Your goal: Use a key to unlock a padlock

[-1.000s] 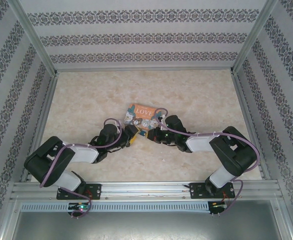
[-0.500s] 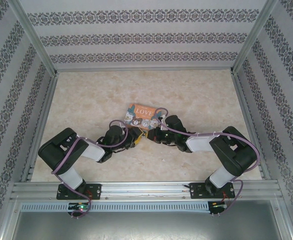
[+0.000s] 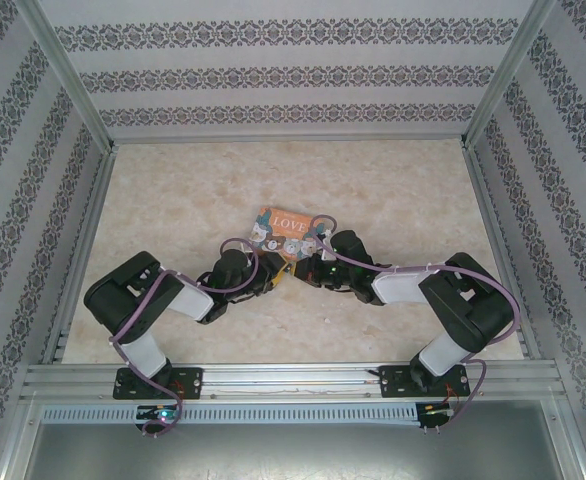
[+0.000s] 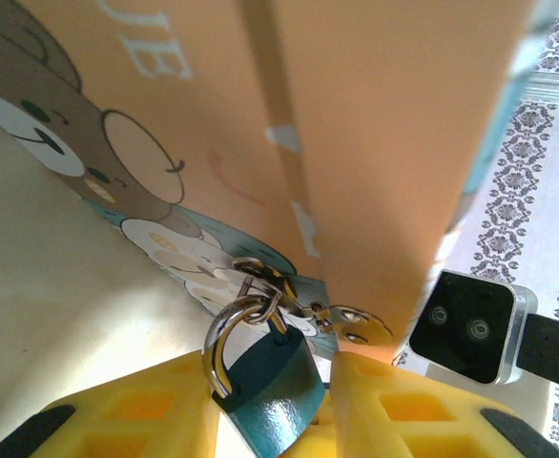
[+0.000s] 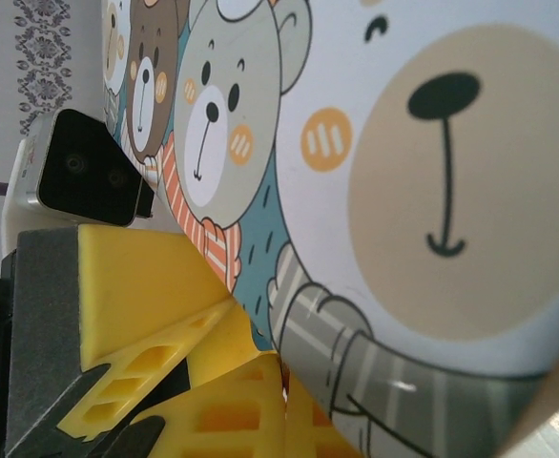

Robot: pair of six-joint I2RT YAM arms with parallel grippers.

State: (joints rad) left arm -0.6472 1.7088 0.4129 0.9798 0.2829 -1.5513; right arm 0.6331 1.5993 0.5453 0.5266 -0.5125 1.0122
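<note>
The teal-blue padlock (image 4: 272, 386) hangs by its silvery shackle (image 4: 224, 334) from a metal hasp (image 4: 356, 322) on the orange "LOVE" box (image 4: 375, 143). My left gripper (image 4: 272, 425) is closing on the padlock body, a yellow finger on each side. In the top view the left gripper (image 3: 271, 277) and right gripper (image 3: 305, 268) meet at the near edge of the box (image 3: 285, 231). My right gripper (image 5: 281, 405) is shut, its yellow fingers pressed together right under the bear-printed box face (image 5: 432, 191). The key is hidden.
The left arm's finger and wrist camera (image 5: 79, 172) sit just to the left in the right wrist view. The right wrist camera (image 4: 470, 324) shows beyond the box corner. A beige table (image 3: 173, 200) has patterned walls and metal rails around it.
The left arm shifted slightly right, keeping its gripper at the box's near edge beside the right gripper. The right arm and the box stayed put.
</note>
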